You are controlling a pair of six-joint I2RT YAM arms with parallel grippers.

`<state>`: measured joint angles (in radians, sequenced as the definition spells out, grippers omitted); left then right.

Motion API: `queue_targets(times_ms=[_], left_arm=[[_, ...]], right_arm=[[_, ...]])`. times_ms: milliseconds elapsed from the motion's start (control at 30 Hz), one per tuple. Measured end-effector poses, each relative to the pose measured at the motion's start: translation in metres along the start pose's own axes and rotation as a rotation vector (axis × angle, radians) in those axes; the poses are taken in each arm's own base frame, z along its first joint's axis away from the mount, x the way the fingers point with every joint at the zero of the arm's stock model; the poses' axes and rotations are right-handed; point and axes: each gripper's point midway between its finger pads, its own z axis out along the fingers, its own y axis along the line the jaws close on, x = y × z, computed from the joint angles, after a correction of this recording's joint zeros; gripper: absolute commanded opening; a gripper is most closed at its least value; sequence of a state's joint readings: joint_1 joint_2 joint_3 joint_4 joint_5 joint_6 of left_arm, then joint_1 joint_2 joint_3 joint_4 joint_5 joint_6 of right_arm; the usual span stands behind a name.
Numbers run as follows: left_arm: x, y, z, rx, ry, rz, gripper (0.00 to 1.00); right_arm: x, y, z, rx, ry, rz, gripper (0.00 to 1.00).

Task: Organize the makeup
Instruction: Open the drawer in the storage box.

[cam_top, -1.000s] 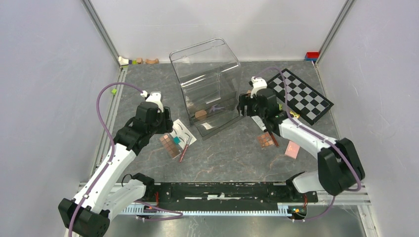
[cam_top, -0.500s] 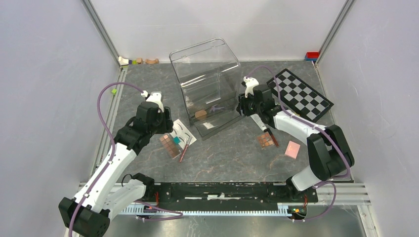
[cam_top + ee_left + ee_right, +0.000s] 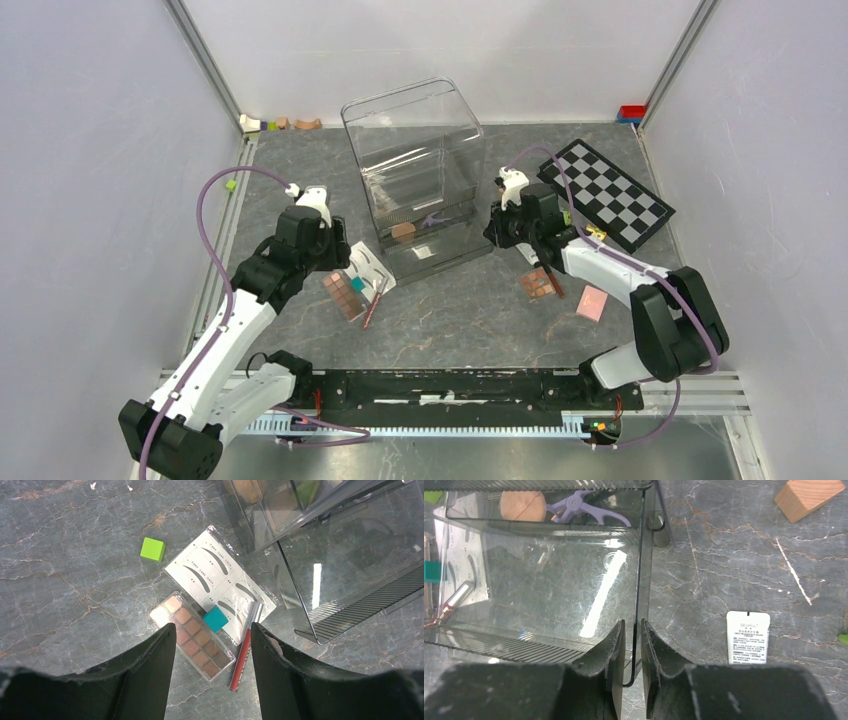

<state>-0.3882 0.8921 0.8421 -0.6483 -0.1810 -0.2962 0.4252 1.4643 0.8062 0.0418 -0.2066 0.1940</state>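
Note:
My right gripper is shut on the right side wall of the clear box, one finger inside and one outside. In the box lie lilac scissors and a peach sponge. My left gripper hangs open over a brown eyeshadow palette, a white eyebrow card and a red pencil, touching none. A second palette, a pink compact and a white tube lie by the right arm.
A teal cube sits on the eyebrow card and a green cube lies beside it. The checkerboard is at the back right. A wooden block lies past the box. Small blocks line the back wall.
The right gripper has closed from wide open onto the box's side wall, and the box has shifted slightly left. The left arm has not moved.

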Motion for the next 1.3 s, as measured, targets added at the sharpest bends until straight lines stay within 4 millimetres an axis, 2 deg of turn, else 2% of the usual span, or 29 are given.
queue_targets(times_ms=[233, 367, 533, 667, 833, 967, 1067, 1167, 1300], left_arm=[[0.0, 0.0, 0.0, 0.001, 0.0, 0.0, 0.63], [0.0, 0.0, 0.0, 0.0, 0.0, 0.0, 0.64], [0.0, 0.0, 0.0, 0.0, 0.0, 0.0, 0.63], [0.0, 0.0, 0.0, 0.0, 0.0, 0.001, 0.63], [0.0, 0.0, 0.0, 0.0, 0.0, 0.001, 0.65], [0.0, 0.0, 0.0, -0.001, 0.0, 0.0, 0.69], [0.0, 0.0, 0.0, -0.001, 0.0, 0.001, 0.73], [0.0, 0.0, 0.0, -0.001, 0.0, 0.0, 0.75], [0.0, 0.0, 0.0, -0.001, 0.0, 0.0, 0.76]], right_arm=[[0.005, 0.006, -0.006, -0.026, -0.002, 0.011, 0.33], [0.005, 0.007, -0.006, -0.027, -0.002, 0.013, 0.45], [0.005, 0.006, -0.007, -0.018, -0.001, 0.013, 0.54], [-0.004, 0.002, -0.016, 0.018, -0.03, 0.003, 0.61], [-0.025, -0.004, -0.035, 0.08, -0.103, -0.005, 0.79], [-0.041, -0.018, -0.06, 0.194, -0.183, 0.019, 0.98], [-0.043, -0.038, -0.086, 0.332, -0.238, 0.077, 0.98], [-0.031, -0.063, -0.111, 0.501, -0.248, 0.145, 0.98], [-0.006, -0.083, -0.123, 0.621, -0.16, 0.151, 0.98]])
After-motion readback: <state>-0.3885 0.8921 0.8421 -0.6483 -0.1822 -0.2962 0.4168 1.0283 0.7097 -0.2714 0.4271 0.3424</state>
